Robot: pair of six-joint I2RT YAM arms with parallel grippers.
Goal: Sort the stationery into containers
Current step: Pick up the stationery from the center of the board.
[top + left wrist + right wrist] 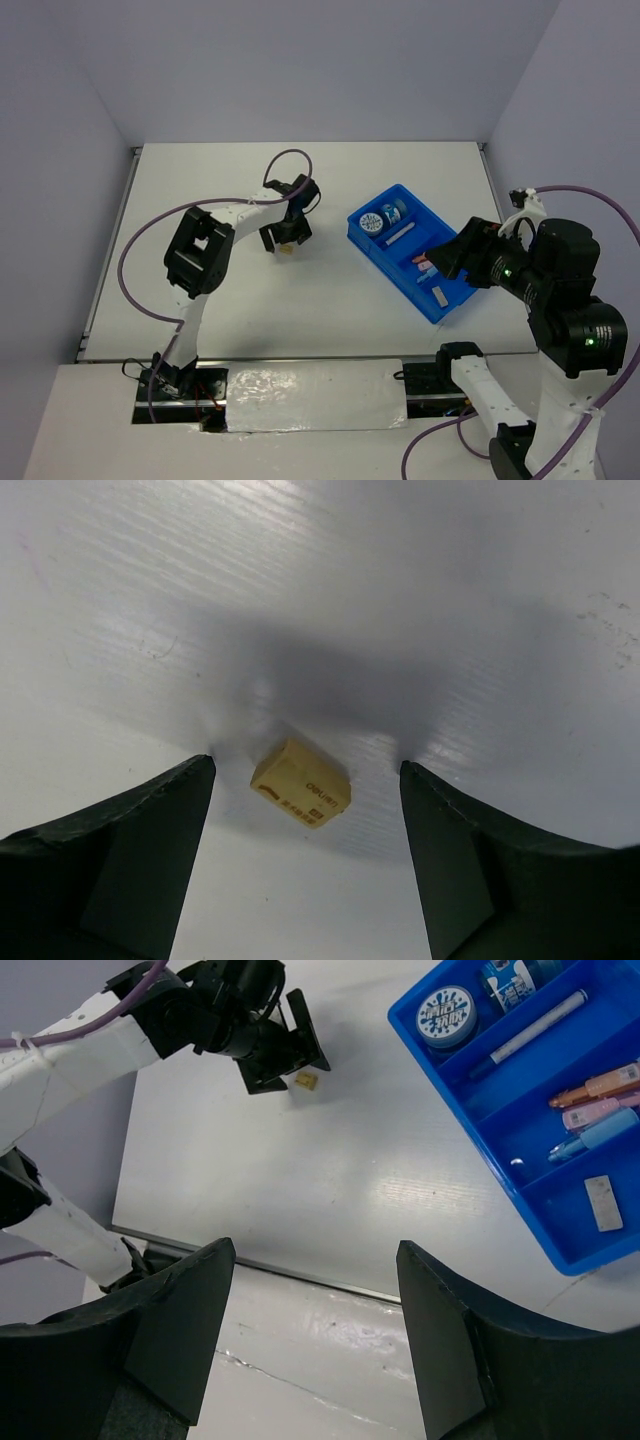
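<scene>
A small tan eraser block (300, 783) lies on the white table between the open fingers of my left gripper (305, 780), which hangs just over it; the pair shows in the top view, the gripper (285, 240) above the block (286, 251), and in the right wrist view (306, 1080). The blue divided tray (440, 312) holds two round blue rolls (368, 222), a white-blue pen (401, 235), orange, pink and light-blue pieces (424, 263) and a grey block (441, 295). My right gripper (450, 255) is open and empty, raised over the tray's near right side.
The right wrist view shows the table's front edge (300, 1275) and the taped base plate below it. The tray (480, 1125) lies at its upper right. Purple cables loop behind both arms.
</scene>
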